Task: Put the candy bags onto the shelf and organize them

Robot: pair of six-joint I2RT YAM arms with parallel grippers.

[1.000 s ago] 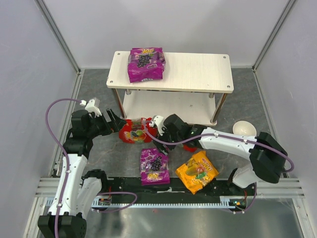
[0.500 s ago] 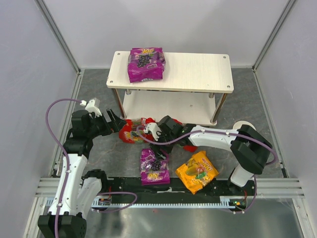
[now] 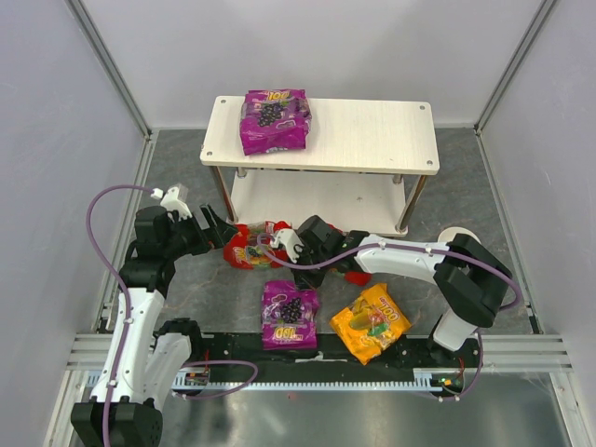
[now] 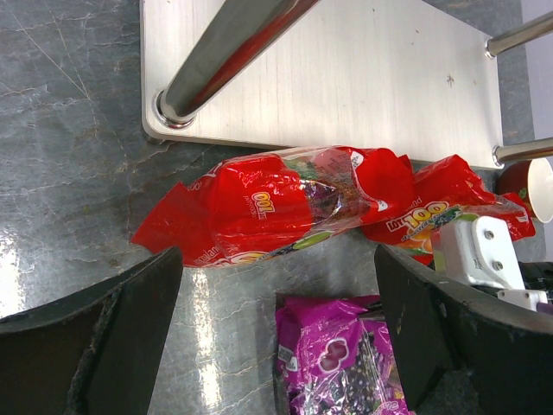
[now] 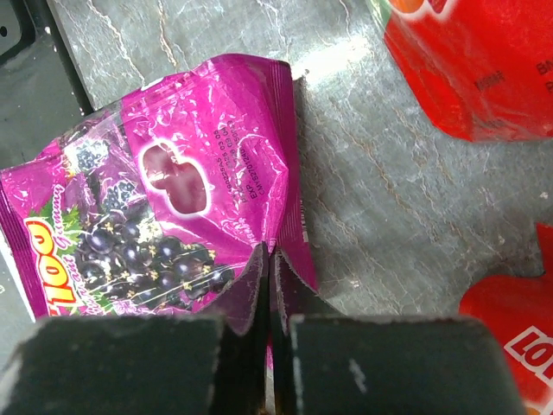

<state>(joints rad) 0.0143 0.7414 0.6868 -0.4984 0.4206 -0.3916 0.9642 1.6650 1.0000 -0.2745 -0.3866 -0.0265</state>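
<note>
Right pincer: closed on edge of purple bag, bottom centre of frame.
Left pincer: open; red bag just above, mid-frame.

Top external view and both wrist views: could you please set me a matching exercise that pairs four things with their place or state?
Things:
1. orange-yellow glossy plastic candy bag
2. small round white bowl
3. left pincer
4. right pincer

Place or state:
A. shut on an edge of the purple glossy plastic candy bag
B. open, facing a red glossy plastic candy bag
C. lying untouched by the near edge
D. partly covered by the right arm

Pairs: 1-C, 2-D, 3-B, 4-A.
</note>
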